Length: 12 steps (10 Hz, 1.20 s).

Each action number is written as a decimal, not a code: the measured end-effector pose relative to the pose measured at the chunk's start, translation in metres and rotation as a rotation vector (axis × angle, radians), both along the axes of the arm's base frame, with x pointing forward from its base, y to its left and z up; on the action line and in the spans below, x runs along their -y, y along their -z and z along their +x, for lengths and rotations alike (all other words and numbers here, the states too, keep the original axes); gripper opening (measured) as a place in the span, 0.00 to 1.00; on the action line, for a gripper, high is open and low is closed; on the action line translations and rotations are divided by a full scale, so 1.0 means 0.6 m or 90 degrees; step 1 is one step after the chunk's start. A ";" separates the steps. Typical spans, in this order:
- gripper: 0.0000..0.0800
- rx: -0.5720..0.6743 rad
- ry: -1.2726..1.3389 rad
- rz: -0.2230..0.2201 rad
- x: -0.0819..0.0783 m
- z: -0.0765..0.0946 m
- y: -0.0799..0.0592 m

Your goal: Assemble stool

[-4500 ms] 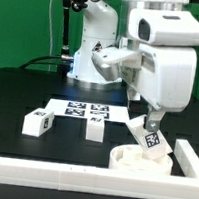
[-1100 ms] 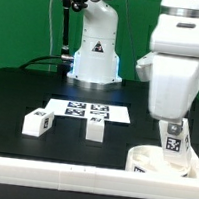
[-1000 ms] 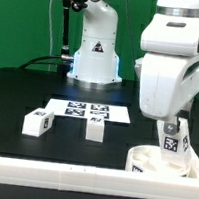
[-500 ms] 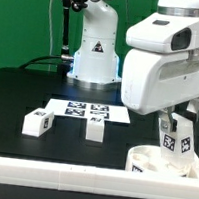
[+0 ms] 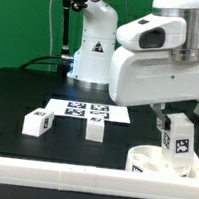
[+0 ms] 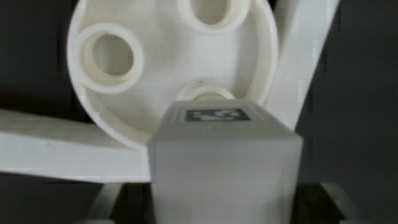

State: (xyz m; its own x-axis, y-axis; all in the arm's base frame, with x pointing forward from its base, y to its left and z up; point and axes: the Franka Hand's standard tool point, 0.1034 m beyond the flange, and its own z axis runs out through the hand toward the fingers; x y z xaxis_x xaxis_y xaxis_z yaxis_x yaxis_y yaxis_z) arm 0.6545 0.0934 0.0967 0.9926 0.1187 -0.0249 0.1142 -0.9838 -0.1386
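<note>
Since earlier my wrist (image 5: 162, 65) has turned; my hand (image 5: 177, 124) grips one leg (image 5: 179, 141) over the seat (image 5: 143, 159) at the desk's (image 5: 18, 93) near edge; two legs (image 5: 37, 123) (image 5: 96, 130) lie loose, unfitted.

exterior: wide, facing arm base (image 5: 92, 61) | wrist: close over leg (image 6: 222, 150) | shared: leg, seat (image 5: 152, 160)

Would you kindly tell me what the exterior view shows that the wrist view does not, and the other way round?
Only the exterior view: two loose legs and the marker board on the table. Only the wrist view: the round holes in the seat's face. Both: the seat and the held leg close to it.
</note>
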 end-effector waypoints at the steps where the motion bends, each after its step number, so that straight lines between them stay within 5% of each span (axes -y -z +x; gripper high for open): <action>1: 0.42 -0.001 0.043 -0.001 -0.001 0.002 0.000; 12: 0.42 -0.066 0.662 -0.015 0.001 0.001 0.001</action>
